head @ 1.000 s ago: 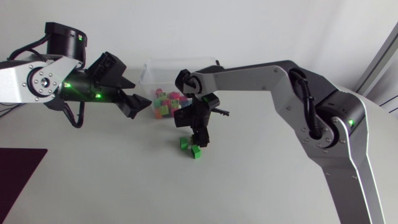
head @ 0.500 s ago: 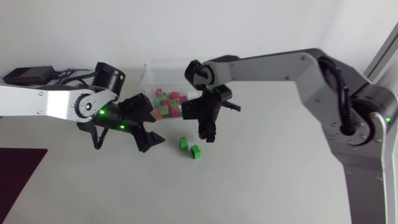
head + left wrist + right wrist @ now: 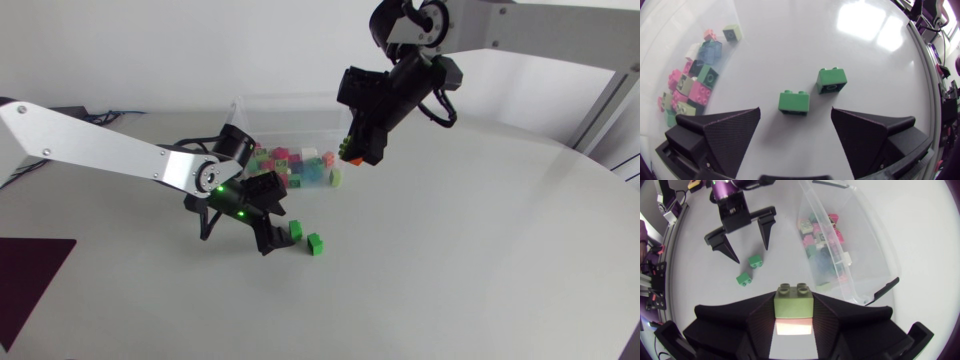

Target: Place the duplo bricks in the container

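Note:
My right gripper [image 3: 352,152] hangs high near the right end of the clear container [image 3: 246,112], shut on an olive-green duplo brick [image 3: 794,299] with an orange piece [image 3: 792,328] joined to it. Several coloured bricks [image 3: 292,165] lie in the container. Two green bricks remain on the table: one [image 3: 295,231] just ahead of my left gripper [image 3: 272,236], the other [image 3: 316,244] a little to its right. In the left wrist view the nearer green brick [image 3: 794,101] lies between the open fingers [image 3: 725,135], untouched, with the second brick [image 3: 831,80] further ahead.
The container's wall [image 3: 880,255] stands tall at the back of the table. My left arm [image 3: 110,152] stretches low across the left half. The right wrist view shows the left gripper [image 3: 742,230] beside the two green bricks [image 3: 756,260].
My right gripper shut on the brick at the table and lifted it up and right. The left arm swung down and right to the green bricks, still open.

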Robot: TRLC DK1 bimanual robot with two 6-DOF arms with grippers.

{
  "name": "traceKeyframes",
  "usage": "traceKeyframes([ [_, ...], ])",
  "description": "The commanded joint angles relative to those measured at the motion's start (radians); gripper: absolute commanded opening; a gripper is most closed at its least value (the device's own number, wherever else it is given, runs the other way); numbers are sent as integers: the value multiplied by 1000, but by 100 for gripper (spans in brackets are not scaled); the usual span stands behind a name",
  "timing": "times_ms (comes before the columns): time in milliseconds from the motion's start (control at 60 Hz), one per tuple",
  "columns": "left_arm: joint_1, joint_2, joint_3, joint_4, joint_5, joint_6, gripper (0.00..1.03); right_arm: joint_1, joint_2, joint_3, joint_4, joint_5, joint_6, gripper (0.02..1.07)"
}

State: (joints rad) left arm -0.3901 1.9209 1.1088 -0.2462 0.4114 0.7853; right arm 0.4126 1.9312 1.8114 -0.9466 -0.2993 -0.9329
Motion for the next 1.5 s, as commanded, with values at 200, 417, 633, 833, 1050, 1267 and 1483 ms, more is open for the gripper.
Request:
traceKeyframes([
  [200,-18,102,85,-10,9,23,98,-41,-34,123,-9,-129,129,14],
  [417,-21,145,128,-7,12,31,97,-67,-20,210,25,-195,212,14],
  [633,-41,179,161,-7,15,29,78,-83,12,249,131,-221,318,14],
  [833,-49,184,169,-16,33,22,29,-84,81,327,203,-225,407,14],
  [1050,-24,124,129,-99,33,69,28,-75,186,440,253,-218,490,14],
  [1267,17,27,51,-107,33,92,28,-67,311,609,275,-196,557,14],
  [1483,45,-69,14,-139,35,100,28,-46,515,933,150,-144,582,70],
])
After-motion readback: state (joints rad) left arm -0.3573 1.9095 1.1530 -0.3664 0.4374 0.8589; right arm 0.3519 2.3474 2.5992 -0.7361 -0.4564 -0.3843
